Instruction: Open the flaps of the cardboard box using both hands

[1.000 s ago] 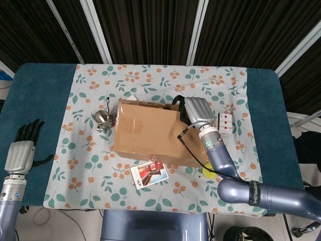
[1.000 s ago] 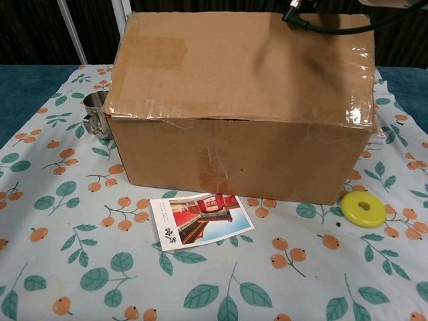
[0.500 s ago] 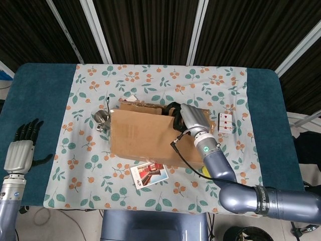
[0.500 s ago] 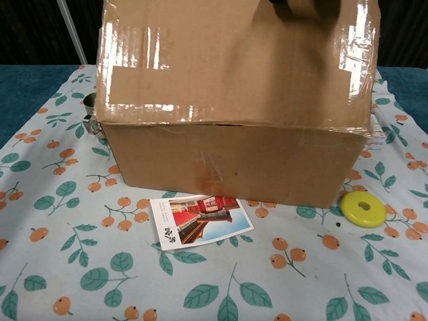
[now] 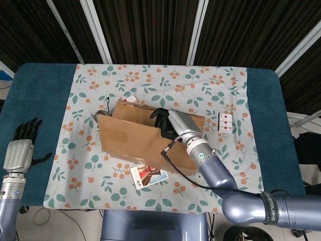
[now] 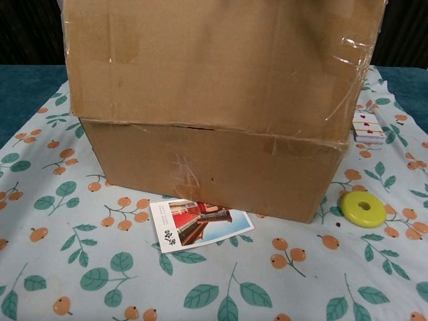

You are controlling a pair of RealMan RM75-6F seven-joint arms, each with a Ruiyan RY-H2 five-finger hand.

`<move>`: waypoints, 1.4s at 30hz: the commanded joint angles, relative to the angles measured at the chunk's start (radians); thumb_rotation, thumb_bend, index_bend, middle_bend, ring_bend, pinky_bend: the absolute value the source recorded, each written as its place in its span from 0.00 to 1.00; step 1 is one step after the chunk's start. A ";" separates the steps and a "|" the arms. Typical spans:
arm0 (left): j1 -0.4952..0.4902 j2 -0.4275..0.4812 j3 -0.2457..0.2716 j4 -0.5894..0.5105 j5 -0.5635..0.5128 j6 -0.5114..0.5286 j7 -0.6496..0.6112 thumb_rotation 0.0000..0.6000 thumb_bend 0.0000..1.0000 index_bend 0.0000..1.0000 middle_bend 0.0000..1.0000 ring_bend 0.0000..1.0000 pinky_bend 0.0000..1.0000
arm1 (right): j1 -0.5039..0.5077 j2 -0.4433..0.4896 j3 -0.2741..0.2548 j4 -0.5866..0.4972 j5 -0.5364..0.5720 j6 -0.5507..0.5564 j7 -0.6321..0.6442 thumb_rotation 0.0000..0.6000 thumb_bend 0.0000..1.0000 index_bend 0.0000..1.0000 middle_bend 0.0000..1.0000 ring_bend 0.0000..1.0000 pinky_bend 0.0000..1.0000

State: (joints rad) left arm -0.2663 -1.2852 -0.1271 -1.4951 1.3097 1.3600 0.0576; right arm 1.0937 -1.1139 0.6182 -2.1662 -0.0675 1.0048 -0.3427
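My right hand (image 5: pixel 173 124) hooked over near flap (image 5: pixel 131 136) of cardboard box (image 6: pixel 214 160), gripping edge to lever it up. Left hand (image 5: pixel 20 150) idle, fingers spread, holding nothing.

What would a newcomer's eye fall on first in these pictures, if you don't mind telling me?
First the cardboard box at mid-table, its big near flap raised and filling the chest view, with the right hand hooked over the flap's top edge. Next, the left hand, idle and open at the table's left edge.
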 commanded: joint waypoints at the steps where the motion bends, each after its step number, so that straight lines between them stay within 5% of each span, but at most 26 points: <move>1: 0.000 -0.001 0.000 0.001 0.000 -0.001 0.000 1.00 0.14 0.00 0.00 0.00 0.00 | 0.009 0.024 0.008 -0.025 0.027 -0.019 0.018 1.00 1.00 0.32 0.56 0.68 0.60; 21: 0.004 -0.003 -0.005 0.004 0.009 -0.001 0.000 1.00 0.14 0.00 0.00 0.00 0.00 | 0.025 0.158 0.013 -0.190 0.090 -0.134 0.156 1.00 1.00 0.31 0.56 0.68 0.60; 31: 0.005 -0.003 -0.005 0.004 0.012 -0.003 -0.001 1.00 0.14 0.00 0.00 0.00 0.00 | 0.028 0.207 -0.016 -0.190 0.084 -0.224 0.217 1.00 1.00 0.30 0.56 0.68 0.60; 39: 0.007 -0.002 -0.006 0.003 0.012 -0.004 0.003 1.00 0.14 0.00 0.00 0.00 0.00 | 0.008 0.221 -0.064 -0.190 0.004 -0.212 0.235 1.00 1.00 0.30 0.49 0.64 0.57; 42: 0.007 -0.002 -0.005 0.003 0.011 -0.006 0.005 1.00 0.14 0.00 0.00 0.00 0.00 | -0.021 0.211 -0.105 -0.190 -0.083 -0.147 0.216 1.00 0.88 0.28 0.44 0.59 0.51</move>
State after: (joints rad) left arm -0.2592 -1.2873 -0.1324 -1.4918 1.3205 1.3543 0.0628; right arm 1.0971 -0.8964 0.5477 -2.3560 -0.0880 0.8069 -0.1121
